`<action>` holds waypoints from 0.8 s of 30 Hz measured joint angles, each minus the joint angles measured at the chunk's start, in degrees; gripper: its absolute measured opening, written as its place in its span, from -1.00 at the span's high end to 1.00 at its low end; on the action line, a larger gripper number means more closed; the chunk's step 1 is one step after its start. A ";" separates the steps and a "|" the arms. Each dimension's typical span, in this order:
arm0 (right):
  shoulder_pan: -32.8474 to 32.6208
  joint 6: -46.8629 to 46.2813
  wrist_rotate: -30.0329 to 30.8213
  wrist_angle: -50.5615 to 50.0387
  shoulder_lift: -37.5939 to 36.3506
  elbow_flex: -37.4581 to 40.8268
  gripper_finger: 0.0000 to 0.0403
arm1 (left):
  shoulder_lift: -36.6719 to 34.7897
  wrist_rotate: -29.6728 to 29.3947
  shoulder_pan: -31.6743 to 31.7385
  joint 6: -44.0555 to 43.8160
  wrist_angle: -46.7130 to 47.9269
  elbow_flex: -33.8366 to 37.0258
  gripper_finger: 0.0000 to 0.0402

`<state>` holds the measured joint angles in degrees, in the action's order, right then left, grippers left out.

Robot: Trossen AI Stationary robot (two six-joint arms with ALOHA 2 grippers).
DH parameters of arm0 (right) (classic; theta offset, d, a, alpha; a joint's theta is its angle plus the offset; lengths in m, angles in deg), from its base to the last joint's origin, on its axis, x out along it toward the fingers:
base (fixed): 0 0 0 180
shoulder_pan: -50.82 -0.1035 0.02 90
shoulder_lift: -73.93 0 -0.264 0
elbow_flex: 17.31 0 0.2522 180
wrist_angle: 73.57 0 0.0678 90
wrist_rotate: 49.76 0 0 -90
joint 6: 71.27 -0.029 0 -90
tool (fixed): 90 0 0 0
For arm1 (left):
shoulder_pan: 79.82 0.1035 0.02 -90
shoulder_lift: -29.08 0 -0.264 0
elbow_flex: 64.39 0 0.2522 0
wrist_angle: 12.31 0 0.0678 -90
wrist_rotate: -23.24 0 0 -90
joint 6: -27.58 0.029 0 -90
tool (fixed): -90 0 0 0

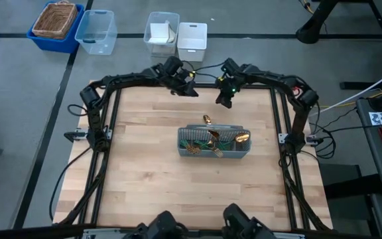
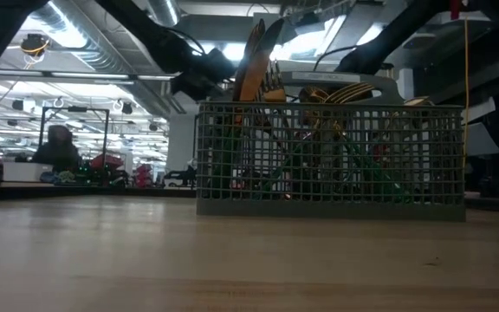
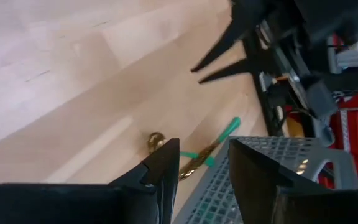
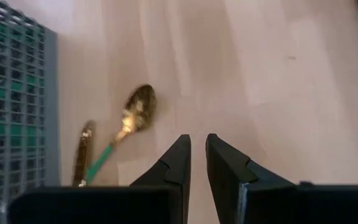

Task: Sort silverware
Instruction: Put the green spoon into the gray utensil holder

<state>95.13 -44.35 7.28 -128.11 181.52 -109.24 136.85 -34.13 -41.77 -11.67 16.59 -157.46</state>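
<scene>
A grey mesh caddy (image 1: 214, 143) stands mid-table with several gold, teal-handled pieces of silverware (image 2: 258, 61) leaning in its compartments. Just beyond its far wall a gold spoon (image 4: 138, 109) with a teal handle lies flat on the wood, and a second gold piece (image 4: 82, 152) lies beside it against the caddy. My right gripper (image 1: 224, 99) hovers above the table beyond the spoon, with only a narrow gap between its fingers and nothing in it. My left gripper (image 1: 191, 89) hangs open farther left, also empty, and the spoon (image 3: 156, 142) shows below it.
Beyond the table's far edge stand a blue bin holding a wicker basket (image 1: 57, 23), a clear bin (image 1: 97, 30) and two white containers (image 1: 178, 38). A black frame (image 1: 105, 119) borders the table. Bare wood lies to the caddy's left, right and near sides.
</scene>
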 joint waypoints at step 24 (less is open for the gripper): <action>-13.60 -4.31 14.64 13.31 2.18 -0.07 0.74 | 0.00 -0.07 9.46 15.55 11.42 0.00 0.37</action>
<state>81.54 -48.66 21.93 -114.80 183.70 -109.31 136.84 -34.20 -32.31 3.88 28.01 -157.46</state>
